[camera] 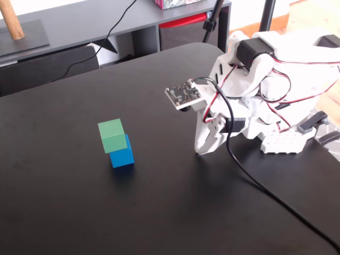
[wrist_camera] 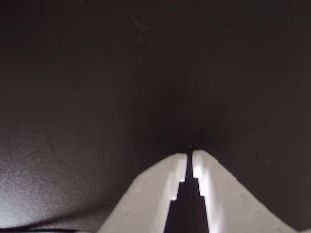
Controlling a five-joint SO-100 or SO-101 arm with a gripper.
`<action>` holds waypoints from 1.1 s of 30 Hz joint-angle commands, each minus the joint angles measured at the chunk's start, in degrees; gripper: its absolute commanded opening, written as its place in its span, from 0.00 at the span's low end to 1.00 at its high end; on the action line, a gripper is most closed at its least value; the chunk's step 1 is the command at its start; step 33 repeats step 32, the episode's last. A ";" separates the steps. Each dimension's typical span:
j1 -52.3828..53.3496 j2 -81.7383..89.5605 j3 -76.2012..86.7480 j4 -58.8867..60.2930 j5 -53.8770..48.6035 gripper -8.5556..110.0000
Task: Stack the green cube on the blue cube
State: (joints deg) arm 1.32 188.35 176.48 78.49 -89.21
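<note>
In the fixed view the green cube (camera: 112, 135) rests on top of the blue cube (camera: 122, 153), set off a little to the left and back. Both stand on the black table (camera: 64, 207). My white gripper (camera: 198, 152) is to the right of the stack, well apart from it, tips down close to the table. In the wrist view the gripper (wrist_camera: 190, 156) has its two white fingertips nearly together with nothing between them, over bare black table (wrist_camera: 97, 97). Neither cube shows in the wrist view.
The arm's white base (camera: 281, 141) sits at the table's right edge with a black cable (camera: 265, 191) running across the table toward the front right. A grey shelf unit (camera: 79, 32) stands behind the table.
</note>
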 commanded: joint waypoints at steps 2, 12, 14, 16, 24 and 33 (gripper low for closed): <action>0.26 0.09 2.20 0.62 2.81 0.07; 0.26 0.09 2.20 0.62 8.53 0.07; 0.26 0.09 2.20 0.62 8.53 0.07; 0.26 0.09 2.20 0.62 8.53 0.07; 0.26 0.09 2.20 0.62 8.53 0.07; 0.26 0.09 2.20 0.62 8.53 0.07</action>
